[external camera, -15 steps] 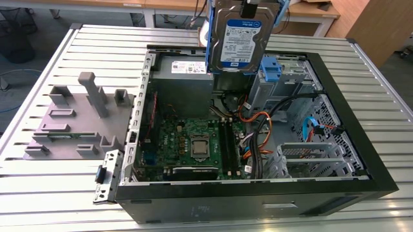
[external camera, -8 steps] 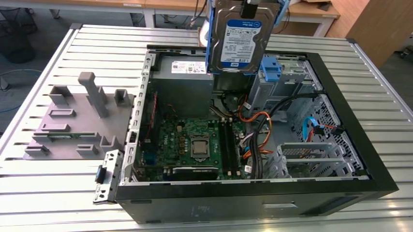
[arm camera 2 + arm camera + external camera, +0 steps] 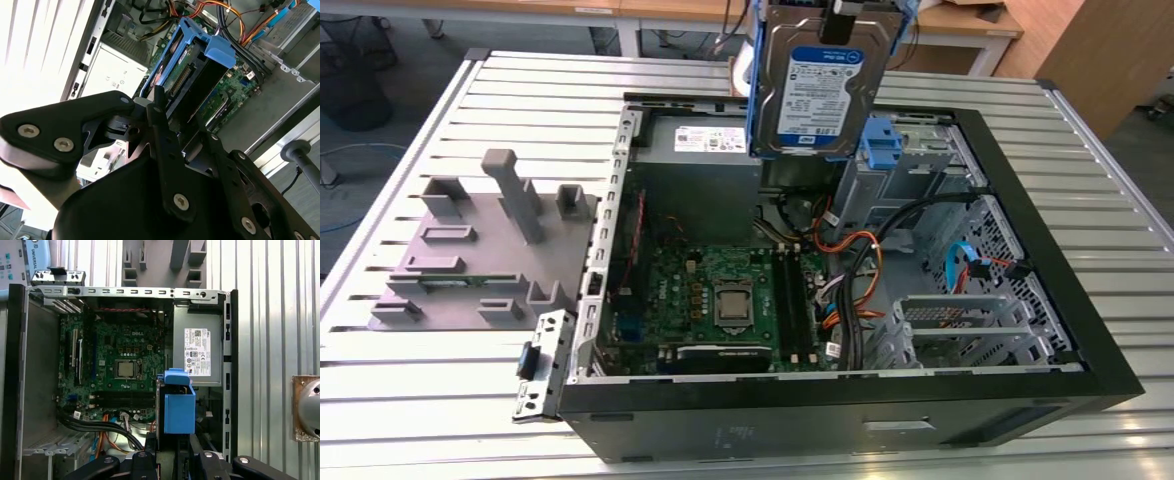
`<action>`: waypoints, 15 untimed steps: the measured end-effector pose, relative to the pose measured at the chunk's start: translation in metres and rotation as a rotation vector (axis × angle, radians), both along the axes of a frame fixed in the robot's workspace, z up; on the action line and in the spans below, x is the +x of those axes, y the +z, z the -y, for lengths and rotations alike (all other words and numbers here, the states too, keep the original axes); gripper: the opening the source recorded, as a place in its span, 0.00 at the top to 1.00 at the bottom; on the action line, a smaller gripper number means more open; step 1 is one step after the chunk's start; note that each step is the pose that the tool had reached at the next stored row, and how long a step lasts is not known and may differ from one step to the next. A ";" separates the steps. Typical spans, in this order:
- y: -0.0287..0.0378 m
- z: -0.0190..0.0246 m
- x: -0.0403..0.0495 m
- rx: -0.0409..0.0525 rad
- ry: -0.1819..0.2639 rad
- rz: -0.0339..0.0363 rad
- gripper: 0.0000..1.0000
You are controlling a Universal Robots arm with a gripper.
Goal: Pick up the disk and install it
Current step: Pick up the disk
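The disk point(image 3: 817, 85), a silver-grey drive with a white and blue label in a blue plastic carrier, hangs upright above the back of the open computer case point(image 3: 1067, 330). My gripper point(image 3: 834, 8) is shut on its upper end at the top of the exterior view. In the second wrist view the black fingers point(image 3: 165, 135) clamp the disk point(image 3: 200, 65), which points down toward the motherboard. In the first wrist view the carrier's blue edge point(image 3: 178, 407) sticks out from the gripper point(image 3: 172, 460) over the case, beside the power supply.
Inside the case lie the green motherboard point(image 3: 720, 300), a grey power supply box point(image 3: 694, 140) with a white sticker, orange and black cables point(image 3: 854, 250), a blue latch piece point(image 3: 885, 145) and a metal drive cage point(image 3: 961, 320). A grey fixture point(image 3: 480, 250) stands at the exterior view's left.
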State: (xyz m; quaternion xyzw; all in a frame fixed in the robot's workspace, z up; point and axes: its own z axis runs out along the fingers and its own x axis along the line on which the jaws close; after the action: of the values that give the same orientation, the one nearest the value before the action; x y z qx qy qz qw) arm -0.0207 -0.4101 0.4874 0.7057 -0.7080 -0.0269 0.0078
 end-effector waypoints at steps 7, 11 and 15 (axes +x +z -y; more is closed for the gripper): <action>-0.0003 0.0104 0.0000 0.0001 0.000 0.0000 0.65; -0.0006 0.0172 0.0000 0.0001 0.000 0.0001 0.65; -0.0009 0.0240 0.0000 0.0000 0.000 0.0001 0.65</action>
State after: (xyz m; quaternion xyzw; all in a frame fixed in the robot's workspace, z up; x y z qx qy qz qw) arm -0.0207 -0.4341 0.4865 0.7057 -0.7080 -0.0269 0.0077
